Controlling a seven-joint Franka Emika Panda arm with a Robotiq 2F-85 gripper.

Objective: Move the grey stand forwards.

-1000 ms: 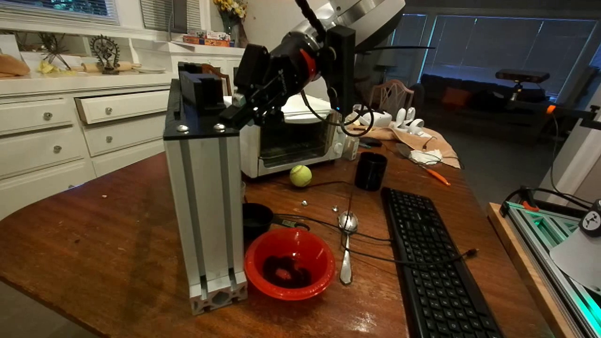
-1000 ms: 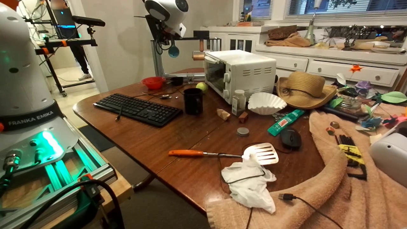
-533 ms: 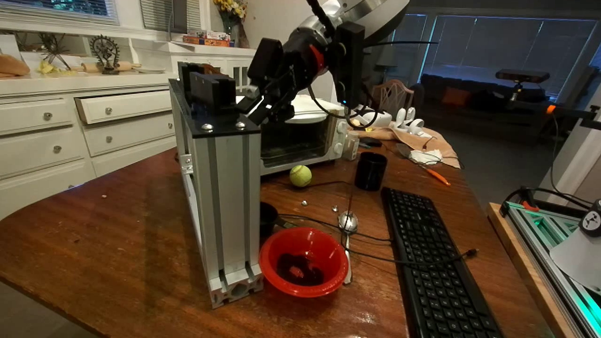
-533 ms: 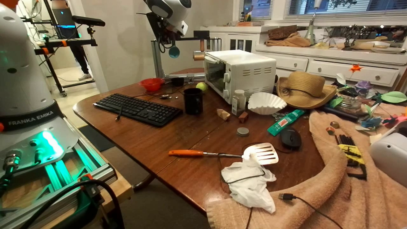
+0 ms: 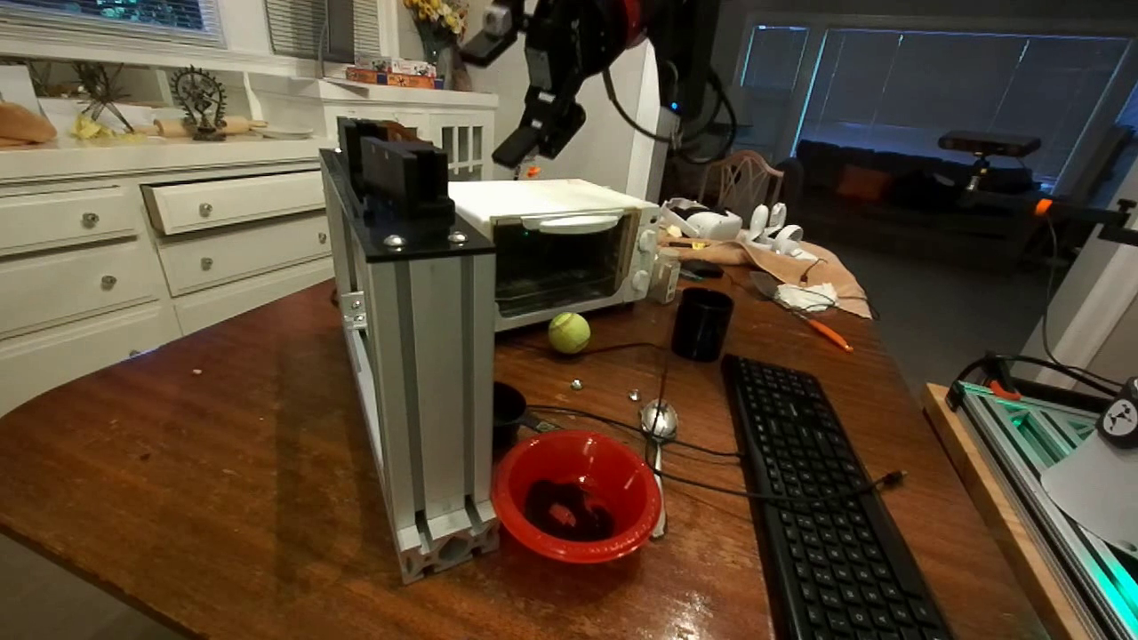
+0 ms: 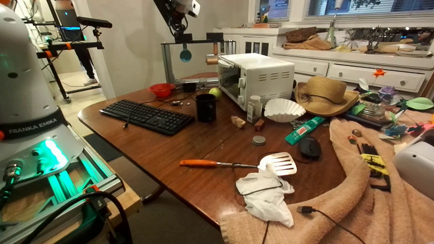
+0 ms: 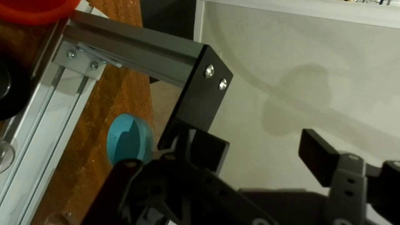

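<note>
The grey stand (image 5: 433,382), an upright frame of ribbed aluminium beams with a black top plate and black blocks (image 5: 404,178), stands on the table in both exterior views. Above its top and off to one side hovers my gripper (image 5: 500,100), jaws wide apart and nothing between them. In the wrist view the stand's beam (image 7: 134,47) and black top plate (image 7: 200,93) lie beyond my gripper (image 7: 250,151); pale wall shows through the gap. A teal ladle (image 6: 185,55) and a copper-coloured piece (image 6: 212,59) hang from the stand's crossbar.
A red bowl (image 5: 578,498) touches or nearly touches the stand's foot, with a black cup (image 5: 508,413) behind it. A white toaster oven (image 5: 569,258), tennis ball (image 5: 569,333), black mug (image 5: 702,324), spoon (image 5: 659,422) and keyboard (image 5: 827,480) stand or lie nearby.
Early in this second the stand slid towards the keyboard side, shifting the red bowl with it. Since then the gripper has let go of the stand's top, opened and risen clear.
</note>
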